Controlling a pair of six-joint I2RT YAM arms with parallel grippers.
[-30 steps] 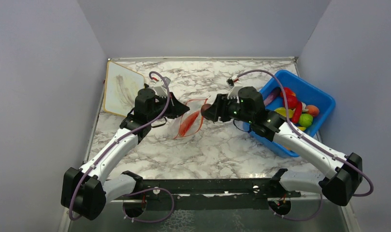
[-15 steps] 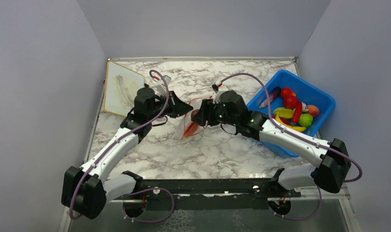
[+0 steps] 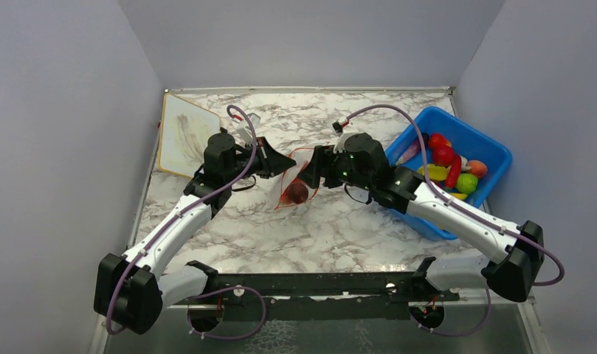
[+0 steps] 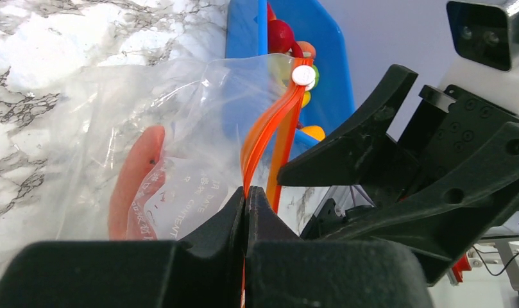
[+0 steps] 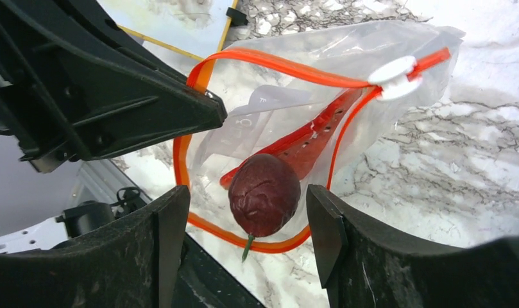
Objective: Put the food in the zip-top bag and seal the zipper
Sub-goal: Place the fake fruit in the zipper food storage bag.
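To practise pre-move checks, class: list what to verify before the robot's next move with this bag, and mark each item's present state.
1. The left pincer shut on the zipper: ok.
2. Mouth of the zip-top bag held open: ok.
3. The right pincer open, not touching the dark red fruit: ok.
4. That fruit fully past the mouth: cannot tell.
5. All the food bagged: not ok, pieces lie in the blue bin.
6. Mouth sealed: not ok.
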